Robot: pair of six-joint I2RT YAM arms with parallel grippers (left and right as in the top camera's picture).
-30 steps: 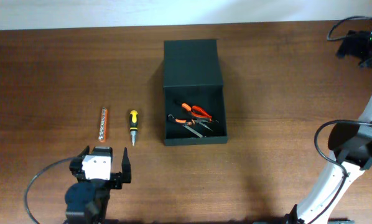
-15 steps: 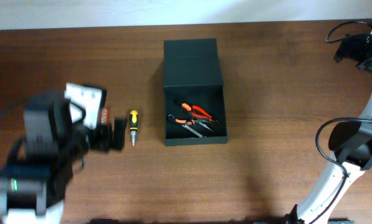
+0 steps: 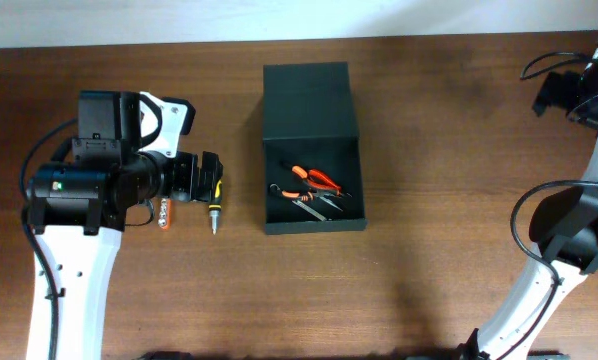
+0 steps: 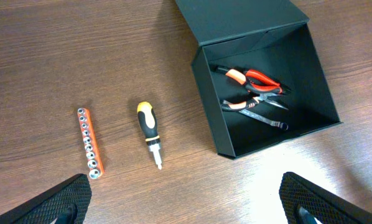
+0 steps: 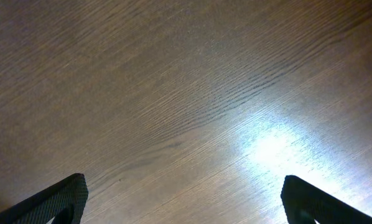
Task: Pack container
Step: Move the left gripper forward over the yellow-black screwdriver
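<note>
**Entry: container packing, loose tools outstanding**

- **Left gripper** (image 4: 186,204): jaws are standing wide apart with nothing between them. They are hovering above the desk (image 3: 429,260) and looking down on the loose tools.
- **Right gripper** (image 5: 183,200): jaws are likewise gaping and empty. Only bare wood grain is showing beneath them, and no task item is lying anywhere near.
- **Container** (image 4: 236,22): a matte dark box sitting on the desk with its flap lid folded back flat and its cavity exposed. It is lying ahead of the left jaws and off to one side, well apart from the right jaws.
- **Contents already in the container**: orange-handled pliers (image 4: 253,77), a second small plier-type tool, and a slim metal piece whose kind cannot be told.
- **Screwdriver** (image 4: 149,127): yellow-and-black handle, lying on the desk just ahead of the left jaws, between the two fingers' lines. Its long axis is running away from the jaws, tip toward them, so it is lying crosswise to the closing direction.
- **Bit holder** (image 4: 88,142): an orange strip of sockets lying parallel to the screwdriver, on the side away from the container.

**Judgement**: the left arm is plainly the nearer one. The screwdriver is looking like the next pick, calling for a straight descent with little wrist turn.
</note>
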